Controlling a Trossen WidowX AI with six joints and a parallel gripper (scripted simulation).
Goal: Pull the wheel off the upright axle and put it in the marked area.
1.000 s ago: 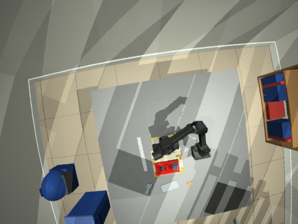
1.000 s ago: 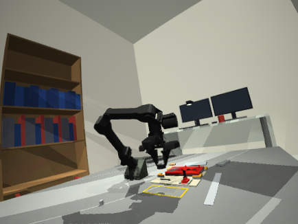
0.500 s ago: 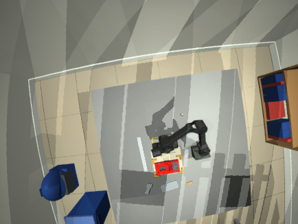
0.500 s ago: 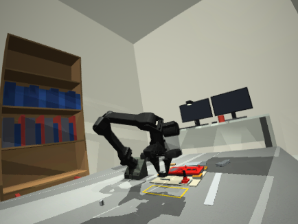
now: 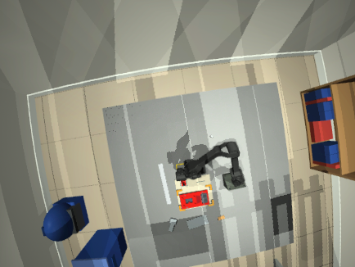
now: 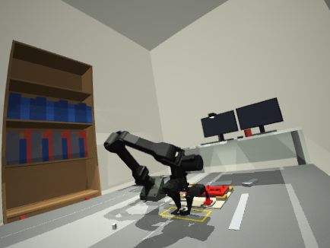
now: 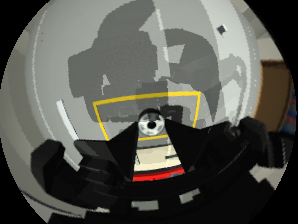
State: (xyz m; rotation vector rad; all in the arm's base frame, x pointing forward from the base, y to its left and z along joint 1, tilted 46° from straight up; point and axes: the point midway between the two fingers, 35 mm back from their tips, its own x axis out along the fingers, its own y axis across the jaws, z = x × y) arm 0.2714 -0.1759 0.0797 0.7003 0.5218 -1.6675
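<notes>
The wheel (image 6: 184, 211) (image 7: 151, 124) is small, with a pale hub, dark centre and black rim. My gripper (image 6: 184, 210) (image 7: 151, 122) is shut on the wheel, with one fingertip on each side. The fingers point down, and the wheel is off the axle. The marked area is a yellow outline (image 6: 207, 215) (image 7: 175, 94); the wheel is low over it, and whether it touches the table cannot be told. In the wrist view the wheel shows towards the outline's board-side edge. In the top view the arm hides the wheel and most of the outline. The upright axle cannot be made out.
A cream board (image 5: 194, 188) (image 7: 159, 156) with a red block (image 5: 194, 200) (image 6: 218, 191) lies beside the marked area. A small red stand (image 5: 183, 183) (image 6: 207, 201) is close to the gripper. Grey pieces lie beyond the board, and a small pale object (image 6: 114, 226) lies apart.
</notes>
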